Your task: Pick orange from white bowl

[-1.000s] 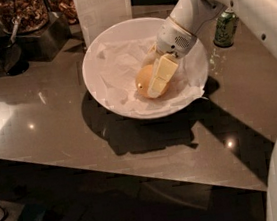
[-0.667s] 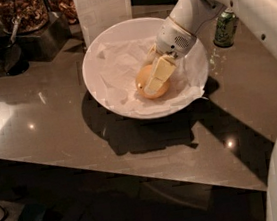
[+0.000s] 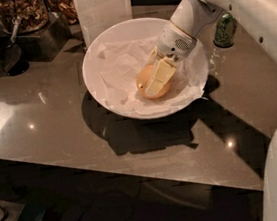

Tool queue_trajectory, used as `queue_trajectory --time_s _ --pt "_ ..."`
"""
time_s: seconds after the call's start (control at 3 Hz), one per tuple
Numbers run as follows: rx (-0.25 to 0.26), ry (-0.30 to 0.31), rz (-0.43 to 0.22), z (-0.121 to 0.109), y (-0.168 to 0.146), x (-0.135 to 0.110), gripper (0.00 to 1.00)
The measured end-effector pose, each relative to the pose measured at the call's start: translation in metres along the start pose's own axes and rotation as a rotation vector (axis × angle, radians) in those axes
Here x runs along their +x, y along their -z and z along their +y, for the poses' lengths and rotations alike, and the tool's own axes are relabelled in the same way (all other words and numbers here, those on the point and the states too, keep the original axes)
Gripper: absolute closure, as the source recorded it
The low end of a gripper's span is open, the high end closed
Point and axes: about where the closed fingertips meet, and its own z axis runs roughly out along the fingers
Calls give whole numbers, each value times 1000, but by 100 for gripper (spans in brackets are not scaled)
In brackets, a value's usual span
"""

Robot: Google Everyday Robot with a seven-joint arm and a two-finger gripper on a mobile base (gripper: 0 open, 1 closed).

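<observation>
The orange [image 3: 143,80] lies in the middle of the white bowl [image 3: 101,94], on the crumpled white paper [image 3: 123,66] that lines it. The bowl stands on a grey-brown table. My gripper [image 3: 151,84] reaches down into the bowl from the upper right. One pale finger [image 3: 158,76] lies across the front of the orange; the other is hidden behind the fruit. The fingers sit around the orange but do not hold it yet. The orange still rests low in the bowl.
A green can [image 3: 225,29] stands right of the bowl, behind my arm. A tall white box [image 3: 103,6] stands just behind the bowl. Snack containers [image 3: 21,16] and a dark cup [image 3: 3,57] are at the back left. The table's front edge [image 3: 136,175] runs diagonally.
Almost nothing has moved. The gripper stays on the orange in the bowl, with at most a slight shift.
</observation>
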Motion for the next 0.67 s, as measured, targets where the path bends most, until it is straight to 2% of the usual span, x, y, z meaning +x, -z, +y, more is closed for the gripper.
queue_trajectory --time_s 0.33,0.67 --pt "-5 -12 2 -2 -2 5 22" --pt "-6 -13 4 -2 -2 6 41"
